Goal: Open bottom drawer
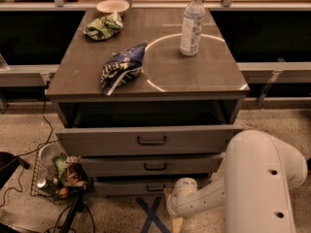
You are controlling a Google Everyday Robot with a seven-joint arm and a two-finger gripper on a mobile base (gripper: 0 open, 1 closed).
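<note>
Wire basket (pixel 48 181) of clutter sits on the floor at left, just beside the grey cabinet (pixel 146 76). Bottom drawer (pixel 124 187) is lowest of three, front about flush or barely out; top drawer (pixel 107 141) above is pulled well out. Its dark bar handle (pixel 154 188) is free, nothing on it. Tool (pixel 174 208) hangs low near the floor, just right of that handle; wide open. Step looks like approach. Next: bring tool left onto handle, grip, pull straight out.
</note>
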